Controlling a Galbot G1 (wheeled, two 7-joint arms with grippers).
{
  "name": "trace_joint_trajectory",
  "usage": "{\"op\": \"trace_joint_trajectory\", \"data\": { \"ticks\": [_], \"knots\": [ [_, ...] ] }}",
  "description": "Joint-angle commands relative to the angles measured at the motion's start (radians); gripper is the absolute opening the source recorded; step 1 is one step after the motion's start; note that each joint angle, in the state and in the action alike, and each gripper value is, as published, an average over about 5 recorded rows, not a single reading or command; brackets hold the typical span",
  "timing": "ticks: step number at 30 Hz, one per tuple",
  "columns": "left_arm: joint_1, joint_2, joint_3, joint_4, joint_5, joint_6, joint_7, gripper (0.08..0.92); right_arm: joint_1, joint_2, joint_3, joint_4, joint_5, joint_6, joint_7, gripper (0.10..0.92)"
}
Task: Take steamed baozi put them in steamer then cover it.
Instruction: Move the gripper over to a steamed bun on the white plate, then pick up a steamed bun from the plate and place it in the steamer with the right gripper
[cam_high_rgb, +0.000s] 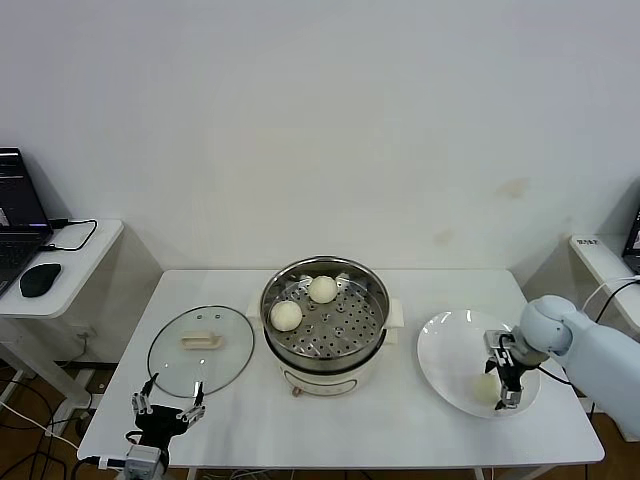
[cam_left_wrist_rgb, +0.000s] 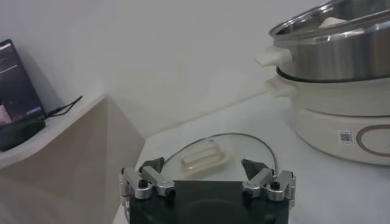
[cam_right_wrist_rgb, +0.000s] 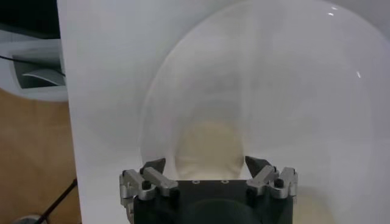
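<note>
Fingers of the right gripper (cam_high_rgb: 503, 385) stood apart on either side of a steamed baozi (cam_right_wrist_rgb: 208, 150) on the white plate (cam_high_rgb: 450, 345), at the right end of the worktop (cam_high_rgb: 450, 290). In the right wrist view the bun sat between the two fingertips (cam_right_wrist_rgb: 153, 167) with a little space on each side, so the gripper looked open around it rather than clamped; whether either tip already touched the dough could not be told. The plate lay just right of the steamer (cam_high_rgb: 325, 318), which stood at the middle of the worktop on its cream base, uncovered. Two more baozi rested on its perforated tray: one (cam_high_rgb: 322, 289) toward the back, one (cam_high_rgb: 286, 315) at the left side, apart from each other.

The glass lid (cam_high_rgb: 200, 347) lay flat on the worktop left of the steamer, its cream handle up. The left gripper (cam_high_rgb: 168, 410) hung at the front edge just near the lid, its fingers spread wide and holding nothing. A side table with a laptop (cam_high_rgb: 20, 205) and a mouse (cam_high_rgb: 40, 279) stood well off to the left.
</note>
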Motion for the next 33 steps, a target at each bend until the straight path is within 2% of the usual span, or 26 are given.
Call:
{"op": "trace_joint_trajectory", "data": {
  "ticks": [1,8,14,21,27,33],
  "knots": [
    [0.0,0.001,0.0,0.003,0.002,0.0,0.0,0.823,-0.008,0.001,0.006,-0.01,0.007,-0.002,0.01,0.762],
    [-0.003,0.0,0.002,0.003,0.002,0.0,0.0,0.823,-0.001,-0.002,0.018,-0.013,0.021,-0.003,0.002,0.646],
    [-0.014,-0.001,0.007,0.012,0.001,-0.002,-0.002,0.823,0.07,-0.028,0.011,0.006,0.078,-0.014,-0.022,0.628],
    [-0.032,0.002,0.01,0.013,-0.002,-0.008,-0.006,0.823,0.427,-0.036,-0.155,0.022,0.21,-0.026,-0.051,0.628],
    [-0.047,0.003,0.003,0.025,0.001,-0.026,-0.022,0.823,0.714,0.1,-0.318,-0.026,0.313,-0.04,-0.089,0.631],
    [-0.057,0.007,-0.009,0.03,0.005,-0.042,-0.041,0.823,0.858,0.312,-0.389,-0.135,0.415,-0.013,-0.134,0.631]
  ]
}}
